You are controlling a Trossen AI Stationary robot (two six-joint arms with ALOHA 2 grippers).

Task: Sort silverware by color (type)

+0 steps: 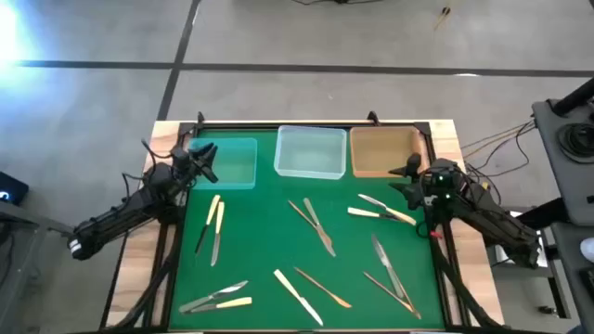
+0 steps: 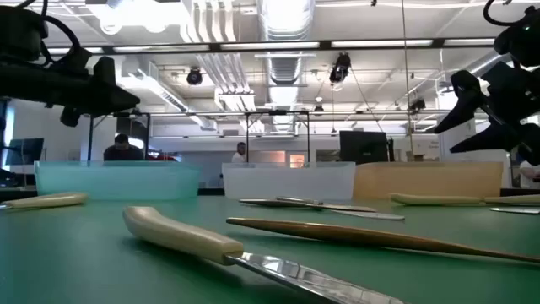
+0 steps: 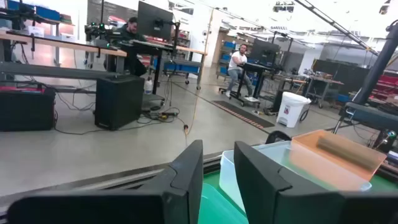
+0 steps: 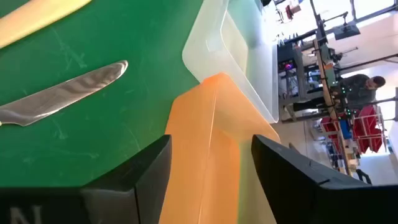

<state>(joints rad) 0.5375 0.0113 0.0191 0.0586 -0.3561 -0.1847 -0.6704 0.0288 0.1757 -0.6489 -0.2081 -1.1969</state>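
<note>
Green mat: I saw the green mat (image 1: 269,241) covering the table, with the silverware (image 1: 316,225) scattered loose across it.
Trays: three trays stood in a row along the far edge. I read them as the teal tray (image 1: 234,163) on the left, the clear tray (image 1: 310,153) in the middle and the amber tray (image 1: 382,152) on the right. I could make out no cutlery inside any of them.
Left gripper: I had the left gripper (image 1: 200,160) raised at the near-left corner of the teal tray. Its fingers (image 3: 186,174) stood a narrow gap apart with nothing between them.
Right gripper: I had the right gripper (image 1: 409,175) at the near-right corner of the amber tray, off the mat surface. Its fingers (image 4: 146,168) were spread wide and held nothing.
Silverware, left side: a cream-handled pair (image 1: 214,227) lay near the left arm, and another small cluster (image 1: 216,298) lay at the near-left corner.
Silverware, centre: two crossed pieces (image 1: 314,224) lay mid-mat, and a cream-handled knife (image 1: 297,296) and a golden-bronze piece (image 1: 323,287) lay nearer the front.
Silverware, right side: a cream-handled group (image 1: 380,211) lay just beside the right gripper; further pieces (image 1: 390,273) lay toward the near-right corner.
Background: people sat at desks beyond the table.
</note>
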